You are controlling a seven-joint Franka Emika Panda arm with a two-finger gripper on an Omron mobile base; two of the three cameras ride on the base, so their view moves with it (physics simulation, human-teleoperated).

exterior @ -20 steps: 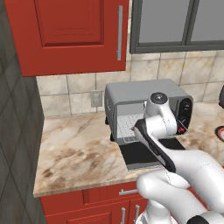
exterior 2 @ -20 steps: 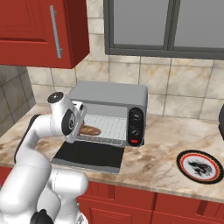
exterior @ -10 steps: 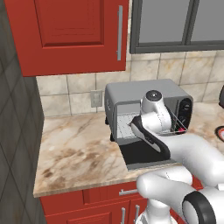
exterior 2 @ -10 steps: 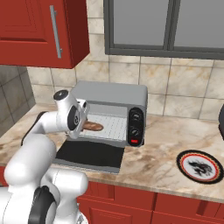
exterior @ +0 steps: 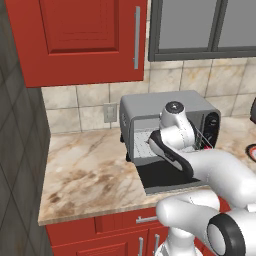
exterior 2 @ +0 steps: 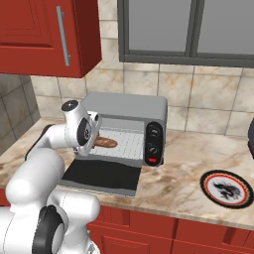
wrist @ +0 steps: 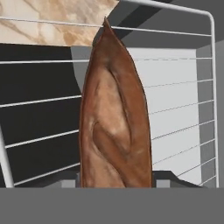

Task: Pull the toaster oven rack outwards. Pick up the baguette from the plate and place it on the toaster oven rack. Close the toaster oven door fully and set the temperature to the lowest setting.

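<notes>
Tool (exterior 2: pixel 95 144): positioned at the mouth of the toaster oven cavity, over the left part of the rack. Fingertips sit low at either side of the baguette's near end in the hand view. Whether the jaws clamp the loaf or merely flank it cannot be told.
Baguette (wrist: pixel 114 127): golden-brown loaf lying on the rack wires, lengthwise along the rack's width. In the right base view (exterior 2: pixel 105 143) its free end projects to the right of the tool.
Toaster oven rack (exterior 2: pixel 126 143): silver wire grid, drawn forward so that its front edge stands at the cavity opening, above the lowered door. In the hand view (wrist: pixel 183 109) the wires run beneath the loaf, with the rack's corner at the upper right.
Toaster oven door (exterior 2: pixel 101 176): dark glass panel, fully lowered, lying roughly level and reaching toward the front edge of the bench.
Toaster oven (exterior 2: pixel 126 106): grey box standing toward the rear edge of the bench, against the tiled wall.
Control strip (exterior 2: pixel 154 143): black panel on the oven's right side, with round knobs and a red light at its base.
Plate (exterior 2: pixel 229 188): round, white-centred with a dark design, a red ring and a black rim, on the bench well apart from the oven, toward the right end.
Bench (exterior: pixel 85 170): marbled beige surface.
</notes>
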